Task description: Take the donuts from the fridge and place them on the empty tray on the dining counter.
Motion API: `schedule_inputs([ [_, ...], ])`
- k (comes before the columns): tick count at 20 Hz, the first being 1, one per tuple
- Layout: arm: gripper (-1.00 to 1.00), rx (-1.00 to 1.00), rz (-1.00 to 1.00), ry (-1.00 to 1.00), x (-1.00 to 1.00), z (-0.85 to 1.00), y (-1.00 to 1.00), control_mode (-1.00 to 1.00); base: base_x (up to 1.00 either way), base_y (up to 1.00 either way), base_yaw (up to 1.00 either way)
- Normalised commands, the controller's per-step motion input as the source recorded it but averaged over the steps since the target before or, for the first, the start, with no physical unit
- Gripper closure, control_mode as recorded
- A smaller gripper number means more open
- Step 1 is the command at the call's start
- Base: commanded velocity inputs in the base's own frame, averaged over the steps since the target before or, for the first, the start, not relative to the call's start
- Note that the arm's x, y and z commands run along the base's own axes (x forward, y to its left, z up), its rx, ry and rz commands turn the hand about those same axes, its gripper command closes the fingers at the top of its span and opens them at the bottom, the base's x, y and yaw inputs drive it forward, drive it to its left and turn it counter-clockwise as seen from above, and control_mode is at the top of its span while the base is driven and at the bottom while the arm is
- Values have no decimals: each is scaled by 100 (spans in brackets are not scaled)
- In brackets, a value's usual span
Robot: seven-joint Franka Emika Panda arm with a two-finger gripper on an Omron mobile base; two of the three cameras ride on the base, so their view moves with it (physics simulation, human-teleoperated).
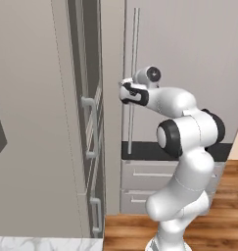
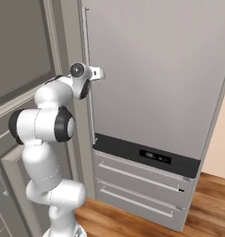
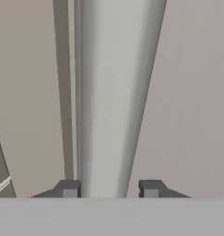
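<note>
Standing shut, the fridge point(image 2: 155, 78) fills the far side of the scene, its tall light-grey door flat and unbroken above a dark band and two grey drawers point(image 2: 141, 185). So we're right at the start, folks: the door isn't open yet, the donuts are presumably inside and hidden behind it, and neither the tray nor the dining desk has had anything carried to it. Everything is left to do: swing the door, reach in, lift each donut, travel over, set them down.

To the left of the fridge runs a tall cabinet point(image 1: 37, 122) with small bar pulls down its edge, and wooden floor point(image 2: 206, 203) shows below.

Now the arm point(image 1: 189, 147): it rises from its base, elbow bent high, forearm reaching level toward the door's left edge with the wrist turned to face the door squarely. And there's the contact point, the long vertical handle point(image 1: 133, 59). The gripper point(image 3: 110, 189) sits right on it; in the hand view the bar runs straight up between the two dark fingertips point(image 3: 69, 189), which are still open around it. I'd call that lined up on the handle, ready to grip.
</note>
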Motion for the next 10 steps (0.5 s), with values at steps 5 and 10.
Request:
schedule_inputs([
  [5,100,25,-18,35,-7,-9,-92,-100,0,0,0],
  [10,100,35,-14,11,-94,-8,-100,-100,0,0,0],
])
